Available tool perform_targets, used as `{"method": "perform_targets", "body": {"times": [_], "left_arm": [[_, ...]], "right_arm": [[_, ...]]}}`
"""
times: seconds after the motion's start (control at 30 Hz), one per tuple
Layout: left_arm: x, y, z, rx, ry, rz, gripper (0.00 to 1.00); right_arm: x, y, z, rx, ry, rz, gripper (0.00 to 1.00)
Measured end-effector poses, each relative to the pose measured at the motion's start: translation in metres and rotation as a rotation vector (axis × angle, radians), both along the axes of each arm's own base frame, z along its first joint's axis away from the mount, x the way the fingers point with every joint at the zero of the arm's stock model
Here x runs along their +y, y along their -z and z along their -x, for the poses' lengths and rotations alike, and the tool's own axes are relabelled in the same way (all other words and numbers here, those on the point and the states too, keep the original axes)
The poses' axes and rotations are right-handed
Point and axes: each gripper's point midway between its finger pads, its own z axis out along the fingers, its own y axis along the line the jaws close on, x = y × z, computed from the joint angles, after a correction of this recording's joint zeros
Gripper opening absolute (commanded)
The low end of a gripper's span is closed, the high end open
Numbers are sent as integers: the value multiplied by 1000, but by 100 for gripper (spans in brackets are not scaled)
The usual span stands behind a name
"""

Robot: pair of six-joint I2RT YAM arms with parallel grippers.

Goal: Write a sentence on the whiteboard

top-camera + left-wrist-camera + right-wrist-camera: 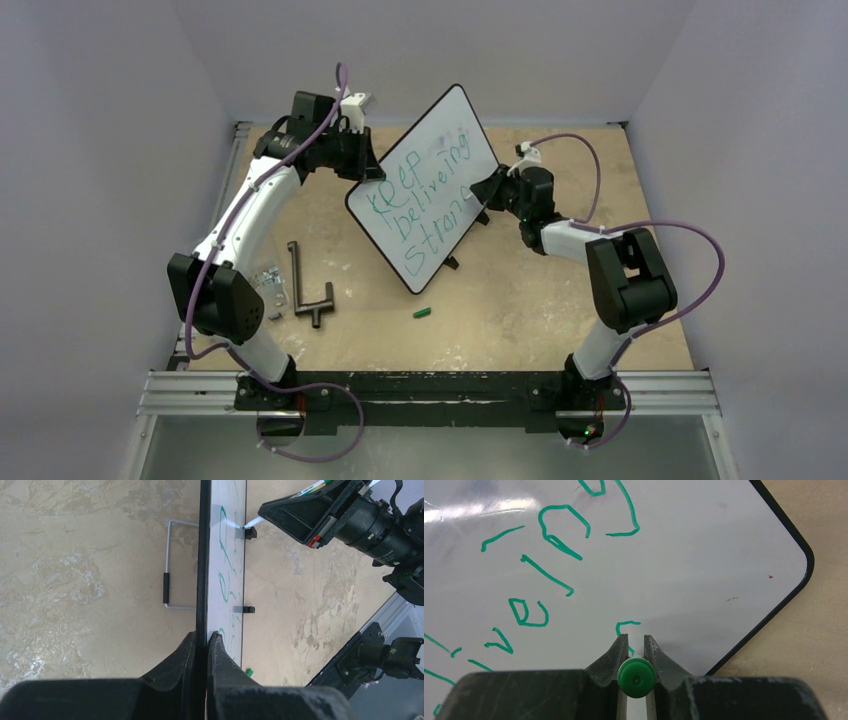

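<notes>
Top view: a tan desk (540, 300) walled in by pale panels, with two arms reaching in from its near edge. The whiteboard (430, 190) stands tilted on its feet, turned slantwise, near the middle of the desk's far edge. The sentence (425, 205) runs across it in three green handwritten lines, the first reading "Keep"; the end of the third line is hidden behind the right tool (487, 190). The left tool (362, 172) meets the board's left edge and the right tool holds a marker to its face near the right edge. A small green cap (422, 312) lies on the desk in front of the board. A dark T-shaped bar (305, 290) lies toward the desk's left edge, with a few small shiny bits (270, 282) just beside it.

Left wrist view: the board is seen edge-on. The left tool's two black fingers (175, 672) are pressed together on the board's thin black frame, clamped on it. A wire stand (170, 565) sticks out behind the board. The right tool comes in from the upper right, and the white tip of a marker (256, 521) touches the writing face.

Right wrist view: the right tool's fingers are clamped on the marker, whose round green end sits between them. Beyond lie green letters on the glossy white face, a short green stroke just above the fingertips, and a rounded black corner at the right.
</notes>
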Motion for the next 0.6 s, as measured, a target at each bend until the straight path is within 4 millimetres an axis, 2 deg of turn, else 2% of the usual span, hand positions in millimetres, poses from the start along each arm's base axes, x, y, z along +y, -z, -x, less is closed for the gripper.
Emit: {"method": "perform_targets", "body": {"times": [0.33, 0.6], "left_arm": [[1, 0, 0, -2, -2, -2, 0], [1, 0, 0, -2, -2, -2, 0]], "right_arm": [[-1, 5, -1, 26, 13, 15, 0], [0, -10, -14, -7, 27, 24, 0]]}}
